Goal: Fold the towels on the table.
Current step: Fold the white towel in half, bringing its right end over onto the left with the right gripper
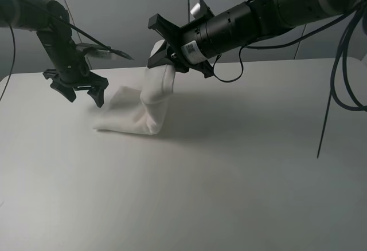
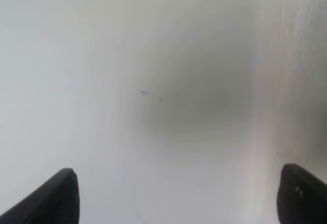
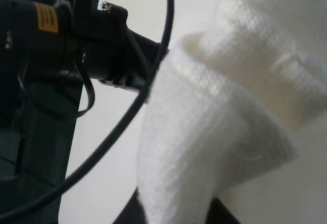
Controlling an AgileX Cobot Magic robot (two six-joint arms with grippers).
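Note:
The white terry towel point(image 1: 150, 99) hangs bunched from my right gripper point(image 1: 164, 61), which is shut on its top fold above the table point(image 1: 229, 176). The towel's lower part trails down and lies flat on the tabletop toward the left. In the right wrist view the towel point(image 3: 214, 132) fills much of the right side of the picture, draped in thick folds over my right gripper point(image 3: 173, 216). My left gripper point(image 1: 84, 95) hovers just left of the towel's low edge, open and empty, fingers pointing down. The left wrist view shows both dark fingertips point(image 2: 56, 198) wide apart over bare blurred table point(image 2: 127, 81).
Black cables point(image 1: 347, 67) hang from the right arm at the far right, and one thin line point(image 1: 324, 125) drops almost to the tabletop. A grey wall stands behind the table. The left arm point(image 3: 76, 45) shows beyond the towel in the right wrist view.

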